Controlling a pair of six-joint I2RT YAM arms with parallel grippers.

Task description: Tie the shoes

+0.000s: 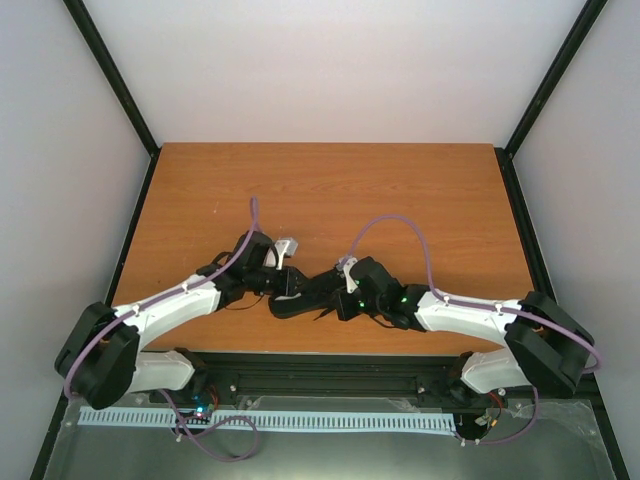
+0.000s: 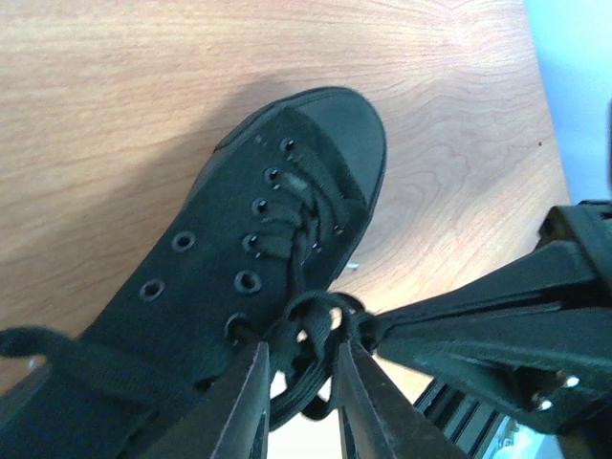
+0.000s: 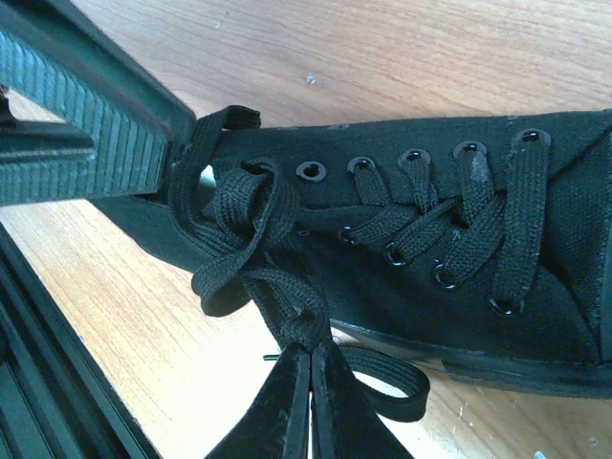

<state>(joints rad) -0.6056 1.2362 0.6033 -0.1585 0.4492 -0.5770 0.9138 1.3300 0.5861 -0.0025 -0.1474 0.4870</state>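
A small black low-top shoe [image 1: 300, 302] lies near the table's front edge between my two grippers. In the left wrist view its toe [image 2: 335, 129] points away and its black laces [image 2: 316, 316] bunch into a loose knot at the top eyelets. My left gripper [image 2: 300, 349] is open, its fingers [image 2: 244, 402] standing either side of the lace loops with light showing between. My right gripper [image 3: 311, 349] is shut on a lace strand [image 3: 287, 306] beside the shoe [image 3: 459, 239] and pulls it taut from the knot [image 3: 244, 215]. The left gripper's ribbed finger [image 3: 96, 124] touches a loop.
The wooden table [image 1: 330, 190] extends back to white walls with black corner posts. A black rail [image 1: 340, 365] runs along the front edge. Purple cables [image 1: 400, 225] arc over both arms. A free lace loop [image 3: 392, 378] lies on the wood below the sole.
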